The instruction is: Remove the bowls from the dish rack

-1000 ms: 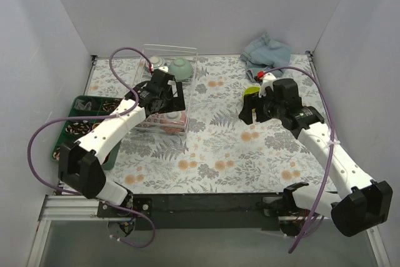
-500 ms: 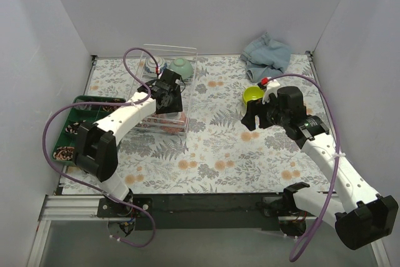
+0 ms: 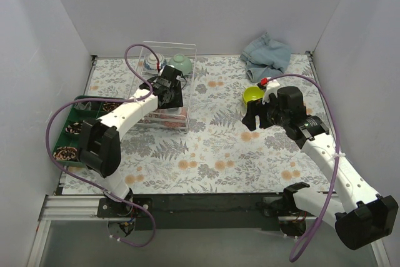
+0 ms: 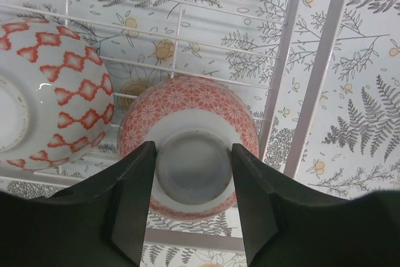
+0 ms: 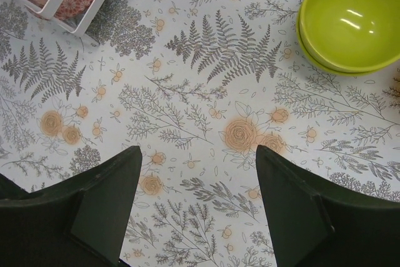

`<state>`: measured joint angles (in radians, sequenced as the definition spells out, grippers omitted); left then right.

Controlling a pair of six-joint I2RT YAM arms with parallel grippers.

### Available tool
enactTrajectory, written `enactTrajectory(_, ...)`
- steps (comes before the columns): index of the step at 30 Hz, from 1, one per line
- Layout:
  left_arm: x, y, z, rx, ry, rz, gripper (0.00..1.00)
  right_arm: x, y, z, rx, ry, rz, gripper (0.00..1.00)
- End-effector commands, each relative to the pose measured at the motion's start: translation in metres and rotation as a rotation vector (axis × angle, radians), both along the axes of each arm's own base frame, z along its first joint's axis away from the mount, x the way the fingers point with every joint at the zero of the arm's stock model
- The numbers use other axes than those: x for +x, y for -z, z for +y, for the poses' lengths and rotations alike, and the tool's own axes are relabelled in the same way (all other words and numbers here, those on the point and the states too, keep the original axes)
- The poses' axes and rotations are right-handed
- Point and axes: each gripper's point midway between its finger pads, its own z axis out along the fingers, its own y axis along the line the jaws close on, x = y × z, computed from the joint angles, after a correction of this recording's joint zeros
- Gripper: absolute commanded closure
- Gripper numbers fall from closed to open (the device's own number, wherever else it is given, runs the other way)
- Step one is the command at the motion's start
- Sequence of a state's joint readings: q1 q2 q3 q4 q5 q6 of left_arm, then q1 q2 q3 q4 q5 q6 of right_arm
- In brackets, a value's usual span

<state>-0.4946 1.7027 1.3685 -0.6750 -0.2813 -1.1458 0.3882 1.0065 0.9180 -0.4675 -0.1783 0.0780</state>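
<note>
My left claw [image 4: 192, 154]: clamped on the foot of the upturned pinkish bowl [image 4: 187, 101] in the dish rack [image 4: 315, 60].
My right claw [image 5: 197, 154]: fingers wide apart above the table [image 5: 206, 79], near the stacked lime green bowls [image 5: 350, 17].

The light is bright and even from overhead, leaving only faint, soft shadows on the table [image 3: 212, 148] and the white walls [image 3: 187, 4] flat and grey. Two small glints sit inside the lime green bowl [image 5: 350, 20]. In both wrist views the dark fingers [image 4: 131, 211] look slightly soft, while the surfaces beyond are sharp.
</note>
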Motion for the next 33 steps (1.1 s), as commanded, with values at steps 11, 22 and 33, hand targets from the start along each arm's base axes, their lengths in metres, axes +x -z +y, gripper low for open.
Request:
enactTrajectory(11,0.034,-0.064,0.034,0.119,-0.047,-0.257,0.41,0.0,-0.006,-0.001,0.002,-0.004,-0.047,0.18)
enactTrajectory(22,0.016,-0.049,0.067,0.225,-0.104,-0.17,0.22,-0.006,0.0,0.0,0.008,-0.02,-0.029,0.18)
enactTrajectory(33,0.009,-0.032,0.095,0.377,-0.104,-0.064,0.16,-0.012,0.008,0.0,0.009,-0.036,-0.011,0.18)
